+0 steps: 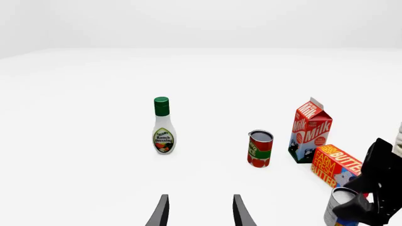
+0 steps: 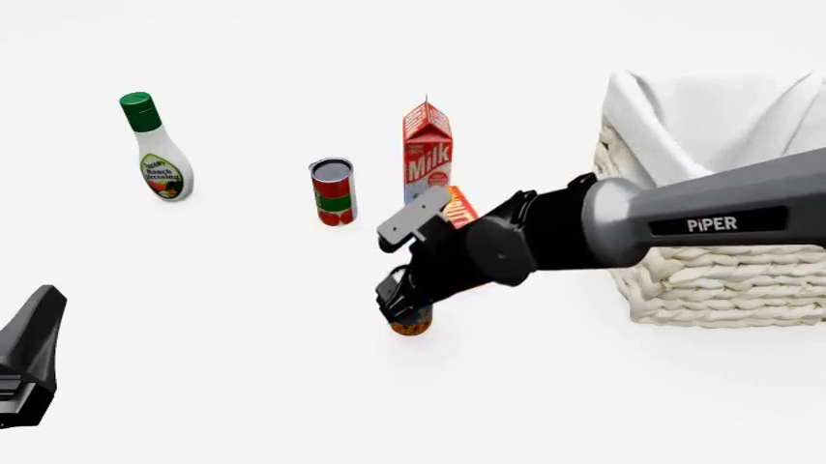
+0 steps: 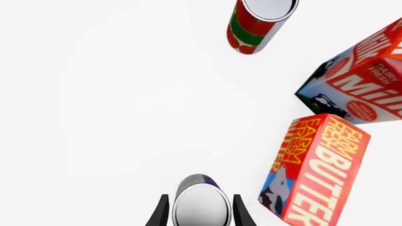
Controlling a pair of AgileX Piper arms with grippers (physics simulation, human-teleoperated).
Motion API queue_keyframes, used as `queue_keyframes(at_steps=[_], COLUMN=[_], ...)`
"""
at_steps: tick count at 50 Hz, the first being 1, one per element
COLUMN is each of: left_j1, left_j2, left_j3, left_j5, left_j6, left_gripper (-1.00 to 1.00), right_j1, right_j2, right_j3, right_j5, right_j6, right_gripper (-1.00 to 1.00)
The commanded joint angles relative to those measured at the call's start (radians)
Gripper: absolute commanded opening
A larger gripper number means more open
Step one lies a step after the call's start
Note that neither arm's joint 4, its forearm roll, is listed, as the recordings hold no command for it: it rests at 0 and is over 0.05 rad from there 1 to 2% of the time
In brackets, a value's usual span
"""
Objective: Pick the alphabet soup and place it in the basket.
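The alphabet soup (image 3: 202, 207) stands upright on the table, seen from above as a silver top with a strip of blue label. My right gripper (image 3: 200, 213) is open, one finger on each side of the can with a thin gap left. From the front, the right gripper (image 2: 405, 304) covers most of the alphabet soup (image 2: 410, 327), so only its brown lower band shows. The basket (image 2: 722, 280), cream wicker with white cloth lining, sits at the right behind my right arm. My left gripper (image 1: 199, 213) is open and empty, low at the near left (image 2: 39, 329).
A red-and-green can (image 2: 333, 191), a milk carton (image 2: 427, 155) and a butter box (image 3: 320, 169) stand just beyond the soup; the butter box is close beside the right gripper. A ranch dressing bottle (image 2: 158, 155) stands at the far left.
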Motion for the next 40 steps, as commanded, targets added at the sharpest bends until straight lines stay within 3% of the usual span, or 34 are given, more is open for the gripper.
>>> queue_keyframes(at_steps=[1, 22, 23, 40], left_j1=[0.000, 0.000, 0.000, 0.000], left_j2=[0.000, 0.000, 0.000, 0.000], left_j3=[0.000, 0.000, 0.000, 0.000], left_j5=[0.000, 0.000, 0.000, 0.000], left_j6=[0.000, 0.000, 0.000, 0.000], left_gripper=[1.00, 1.00, 1.00, 1.00], right_j1=[0.005, -0.003, -0.002, -0.003], right_j2=[0.024, 0.041, 0.040, -0.111], right_j3=[0.005, 0.035, 0.037, 0.079], right_j5=[-0.019, -0.051, -0.051, 0.023], right_j6=[0.003, 0.015, 0.017, -0.007], right_gripper=[1.00, 1.00, -1.00, -1.00])
